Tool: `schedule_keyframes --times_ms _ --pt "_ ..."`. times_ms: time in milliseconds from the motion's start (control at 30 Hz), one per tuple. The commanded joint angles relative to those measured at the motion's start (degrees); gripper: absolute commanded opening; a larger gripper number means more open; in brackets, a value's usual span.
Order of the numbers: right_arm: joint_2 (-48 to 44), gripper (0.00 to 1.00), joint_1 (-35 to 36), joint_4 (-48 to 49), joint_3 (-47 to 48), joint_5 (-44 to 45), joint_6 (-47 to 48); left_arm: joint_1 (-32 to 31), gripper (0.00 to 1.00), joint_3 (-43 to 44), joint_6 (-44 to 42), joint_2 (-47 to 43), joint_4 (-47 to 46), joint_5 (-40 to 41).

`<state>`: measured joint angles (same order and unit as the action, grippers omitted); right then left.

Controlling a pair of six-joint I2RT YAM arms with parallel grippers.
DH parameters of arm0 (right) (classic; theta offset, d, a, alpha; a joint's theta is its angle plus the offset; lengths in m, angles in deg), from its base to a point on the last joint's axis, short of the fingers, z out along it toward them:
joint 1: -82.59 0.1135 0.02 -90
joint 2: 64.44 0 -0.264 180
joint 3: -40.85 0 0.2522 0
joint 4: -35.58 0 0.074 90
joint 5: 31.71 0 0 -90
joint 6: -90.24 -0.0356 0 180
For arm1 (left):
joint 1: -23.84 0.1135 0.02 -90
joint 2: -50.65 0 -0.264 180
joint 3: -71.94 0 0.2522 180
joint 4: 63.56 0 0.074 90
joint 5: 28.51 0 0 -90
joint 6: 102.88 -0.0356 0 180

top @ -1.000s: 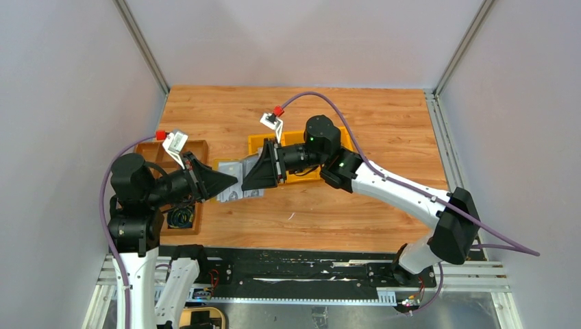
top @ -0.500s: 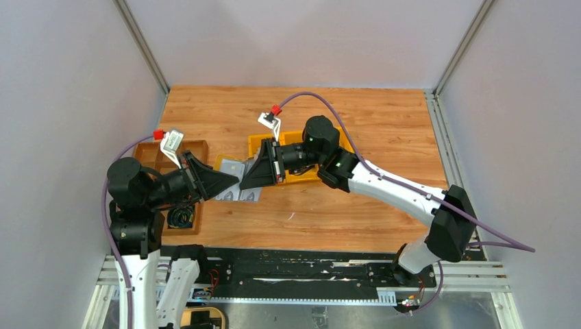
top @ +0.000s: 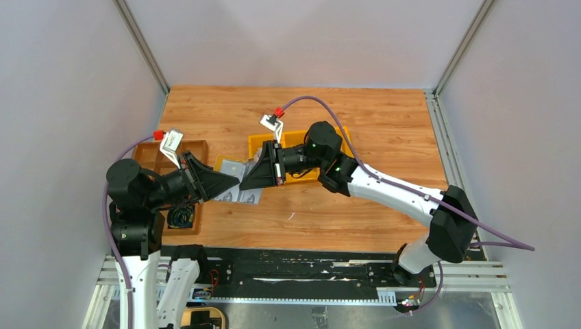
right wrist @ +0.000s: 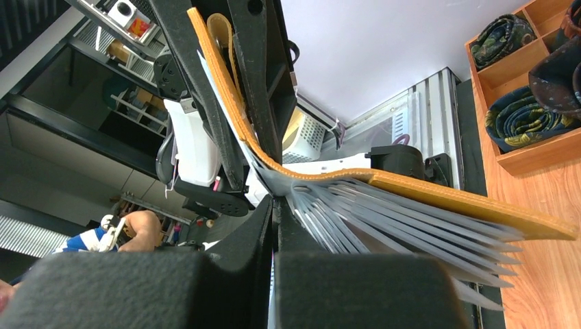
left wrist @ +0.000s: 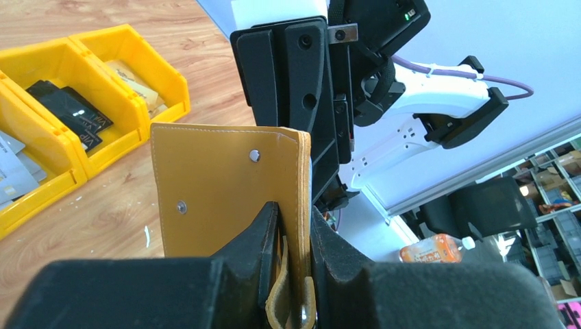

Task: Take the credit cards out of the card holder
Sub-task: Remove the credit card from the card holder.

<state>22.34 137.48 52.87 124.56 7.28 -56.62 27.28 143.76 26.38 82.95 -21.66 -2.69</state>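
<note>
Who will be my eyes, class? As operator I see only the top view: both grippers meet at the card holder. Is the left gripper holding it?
Observer: Yes. In the left wrist view, the left gripper clamps the card holder by its edge.
Operator: And the right gripper?
Observer: The right wrist view shows the right gripper shut where the holder's fanned grey pockets converge.
Operator: Any card in a bin?
Observer: In the left wrist view, a black card lies in a yellow bin.
</note>
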Motion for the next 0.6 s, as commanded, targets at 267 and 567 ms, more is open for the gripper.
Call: schedule_keyframes --times_ms 267,567 --pt "-3.6 0.0 0.7 4.0 -4.0 6.2 -0.5 -0.5 0.0 2.7 3.1 -0.9 -1.5 0.2" --pt "-1.6 0.35 0.7 2.9 -1.6 10.5 -2.2 -0.5 0.0 2.3 0.1 -3.8 -0.7 6.2"
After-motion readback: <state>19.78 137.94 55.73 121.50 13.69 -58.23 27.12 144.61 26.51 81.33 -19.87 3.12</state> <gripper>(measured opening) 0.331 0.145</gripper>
